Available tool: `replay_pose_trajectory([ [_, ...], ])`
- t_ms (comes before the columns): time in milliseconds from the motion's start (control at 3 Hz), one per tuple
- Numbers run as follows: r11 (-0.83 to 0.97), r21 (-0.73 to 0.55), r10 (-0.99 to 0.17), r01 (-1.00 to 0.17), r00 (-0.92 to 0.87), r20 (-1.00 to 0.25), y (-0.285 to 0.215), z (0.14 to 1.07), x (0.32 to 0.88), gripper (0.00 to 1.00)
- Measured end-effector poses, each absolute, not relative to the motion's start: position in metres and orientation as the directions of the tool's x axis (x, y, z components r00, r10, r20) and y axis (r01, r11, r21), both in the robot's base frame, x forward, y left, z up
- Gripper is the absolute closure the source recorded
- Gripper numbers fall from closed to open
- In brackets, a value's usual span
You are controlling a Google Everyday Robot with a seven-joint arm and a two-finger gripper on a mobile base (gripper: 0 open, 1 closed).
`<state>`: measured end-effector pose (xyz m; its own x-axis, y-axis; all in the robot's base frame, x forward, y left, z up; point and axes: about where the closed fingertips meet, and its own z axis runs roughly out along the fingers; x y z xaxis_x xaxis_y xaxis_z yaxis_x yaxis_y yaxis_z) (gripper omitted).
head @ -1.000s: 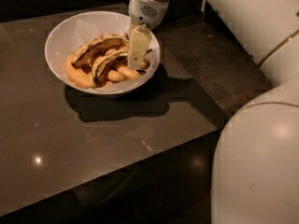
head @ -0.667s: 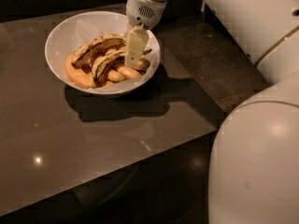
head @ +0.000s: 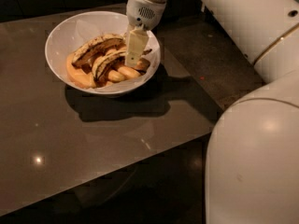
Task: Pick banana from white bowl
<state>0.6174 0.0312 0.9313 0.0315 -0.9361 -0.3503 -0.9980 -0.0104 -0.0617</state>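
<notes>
The white bowl (head: 70,36) stands on the dark table at the upper left. In it, the pale-yellow banana (head: 106,62) with a black streak lies curved across the middle. A darker, browner banana (head: 96,45) lies behind it, and plump orange pieces (head: 78,75) lie around them. My gripper (head: 133,59) reaches down from the white arm into the right half of the bowl. Its tip is at the right end of the pale banana, which it partly hides.
The table (head: 93,139) has its front edge running diagonally toward the lower left and its right corner near mid-frame. The large white arm and robot body (head: 252,148) fill the right side. Dark floor (head: 205,64) lies right of the table.
The gripper has shifted slightly left and down, deeper into the bowl over the pale banana. The bowl and the fruit have not moved.
</notes>
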Motion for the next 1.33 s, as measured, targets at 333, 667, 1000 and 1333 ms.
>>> replay_pose_trajectory([
  [333, -0.013, -0.054, -0.935, -0.998, 0.031, -0.352, 0.0342, 0.9284, 0.6171, 0.51],
  [667, -0.023, -0.064, -0.939, -0.998, 0.044, -0.342, 0.0378, 0.9281, 0.6150, 0.72],
  [1000, -0.019, -0.072, -0.940, -0.997, 0.043, -0.338, 0.0375, 0.9284, 0.6128, 0.95],
  [1333, -0.019, -0.072, -0.940, -0.997, 0.043, -0.338, 0.0375, 0.9284, 0.6128, 1.00],
])
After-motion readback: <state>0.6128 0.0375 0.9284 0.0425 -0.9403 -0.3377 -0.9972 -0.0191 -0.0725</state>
